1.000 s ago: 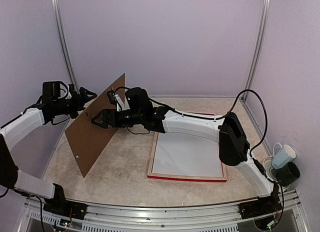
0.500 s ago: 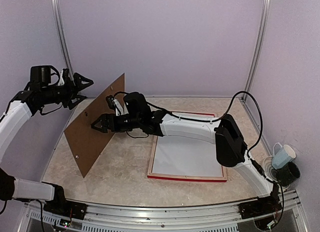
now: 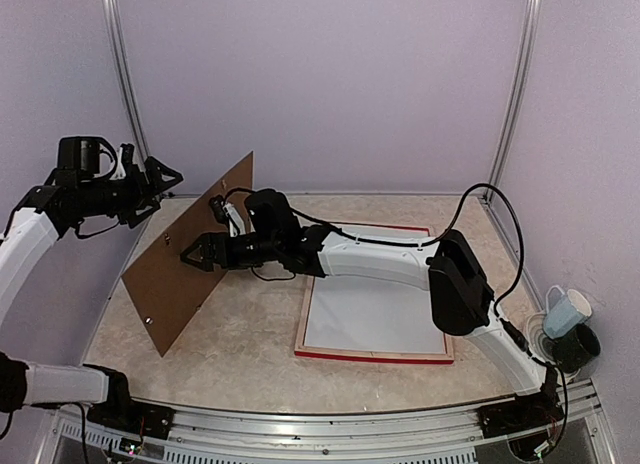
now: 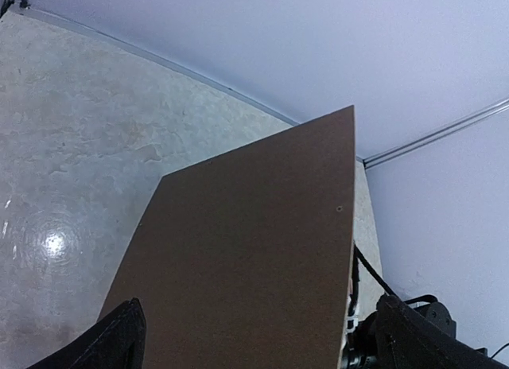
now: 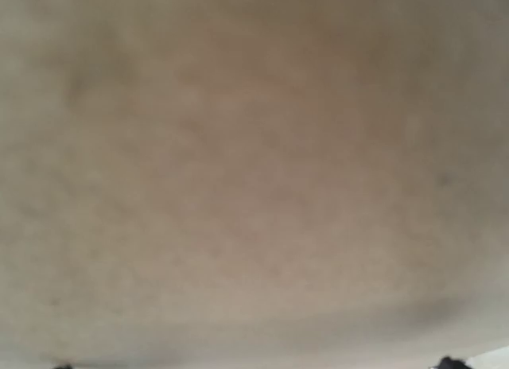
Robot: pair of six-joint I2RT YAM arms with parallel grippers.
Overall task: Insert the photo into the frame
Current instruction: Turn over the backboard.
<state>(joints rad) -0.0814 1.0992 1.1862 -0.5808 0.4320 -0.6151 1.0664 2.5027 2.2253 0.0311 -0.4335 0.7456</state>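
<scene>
The frame lies flat on the table at centre right, pale wood side up with a red edge along its near side. A white sheet fills its opening; I cannot tell whether it is the photo's back. A brown backing board stands tilted on its edge at the left. My right gripper is open, its fingers against the board's right face; the right wrist view shows only a blurred brown surface. My left gripper is open and raised left of the board, apart from it. The board fills the lower middle of the left wrist view.
A pale blue cup sits beside a black cup at the far right edge. Lilac walls with metal rails close in the table on three sides. A black cable loops above the right arm.
My left gripper has risen and drawn back to the left, away from the board's top edge. The right gripper has hardly moved, and the board leans about as before.
</scene>
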